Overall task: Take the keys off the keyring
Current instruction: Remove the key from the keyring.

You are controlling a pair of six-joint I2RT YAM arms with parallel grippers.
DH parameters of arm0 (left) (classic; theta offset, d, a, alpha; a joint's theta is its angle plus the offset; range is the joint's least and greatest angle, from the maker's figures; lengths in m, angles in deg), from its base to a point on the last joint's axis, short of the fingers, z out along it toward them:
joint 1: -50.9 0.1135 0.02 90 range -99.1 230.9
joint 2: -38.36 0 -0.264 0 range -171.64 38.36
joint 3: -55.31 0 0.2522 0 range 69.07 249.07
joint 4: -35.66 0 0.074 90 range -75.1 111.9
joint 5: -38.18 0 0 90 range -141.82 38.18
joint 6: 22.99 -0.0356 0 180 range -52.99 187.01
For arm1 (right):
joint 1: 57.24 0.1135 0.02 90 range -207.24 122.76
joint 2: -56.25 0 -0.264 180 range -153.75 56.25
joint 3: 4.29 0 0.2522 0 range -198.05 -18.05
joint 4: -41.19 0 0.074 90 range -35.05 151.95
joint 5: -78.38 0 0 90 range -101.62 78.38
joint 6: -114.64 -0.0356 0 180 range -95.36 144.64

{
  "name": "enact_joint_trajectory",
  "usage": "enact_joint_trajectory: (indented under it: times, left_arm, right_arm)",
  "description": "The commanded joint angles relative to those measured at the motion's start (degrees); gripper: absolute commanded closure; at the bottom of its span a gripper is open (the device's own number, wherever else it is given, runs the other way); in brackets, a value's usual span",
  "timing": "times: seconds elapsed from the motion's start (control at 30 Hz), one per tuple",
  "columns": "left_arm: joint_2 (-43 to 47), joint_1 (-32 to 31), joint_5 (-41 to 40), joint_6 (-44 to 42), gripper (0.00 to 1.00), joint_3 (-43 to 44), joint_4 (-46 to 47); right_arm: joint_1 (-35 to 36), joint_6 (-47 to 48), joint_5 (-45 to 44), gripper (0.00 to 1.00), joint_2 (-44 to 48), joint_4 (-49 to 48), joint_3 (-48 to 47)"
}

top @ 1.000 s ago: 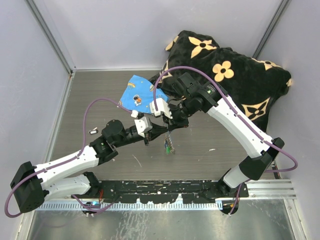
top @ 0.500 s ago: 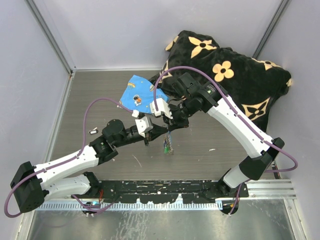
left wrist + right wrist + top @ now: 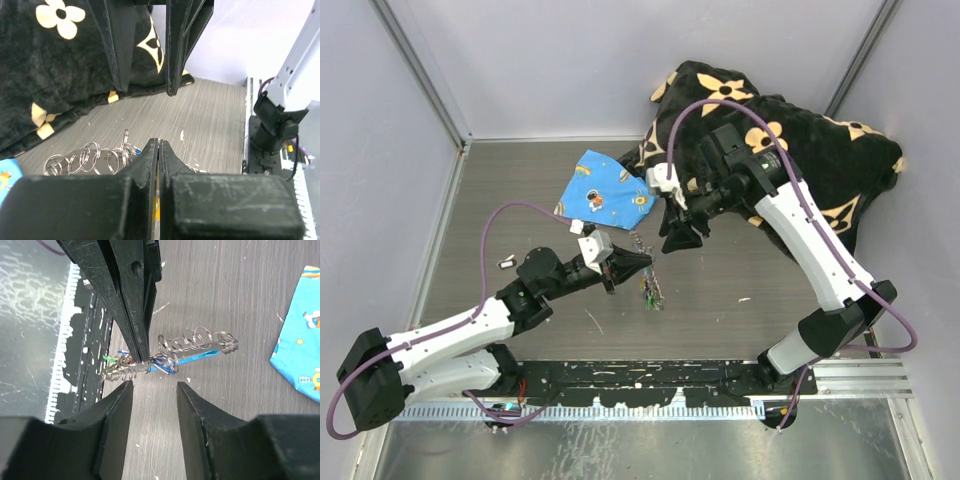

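step: lining up on one key | left claw: pinching fully shut on the keyring, mid worktop | right claw: hanging part-open, empty, just above | keys: bunching at the ring's near end | judging best: closing on a single key head, pulling away from the pinch

The right end effector fills the bottom of the view, its two dark fingers parted, with only bare grey tabletop in the gap. Just beyond their tips lies the keyring, a run of linked silver rings with a light-blue curved piece along its near side. The left end effector reaches in from the top left, fingers pressed together, pinching the keyring partway along. The keys bunch there, with green and red heads showing. A blue printed cloth sits at the right edge.
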Motion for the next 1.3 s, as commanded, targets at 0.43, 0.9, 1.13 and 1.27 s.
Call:
enact_joint_trajectory:
  times: [0.43,0.9,1.13,1.27]
  left_arm:
    - [3.39,-0.02,-1.08,6.84,1.0,-0.77,17.98]
    - [2.58,-0.03,-0.79,7.38,1.0,-0.17,18.21]
    - [2.2,-0.05,-0.57,7.62,1.0,-0.03,18.43]
    - [2.21,-0.06,-0.66,7.77,1.0,-0.07,18.36]
  right_arm:
    - [-5.93,-0.94,21.2,0.51,6.01,-10.77,10.22]
    - [-5.63,-1.79,26.65,0.6,8.0,-16.27,17.38]
    - [-4.17,-3.32,25.72,0.69,8.2,-18.37,18.72]
    - [-3.37,-3.62,25.35,0.76,7.96,-18.64,18.71]
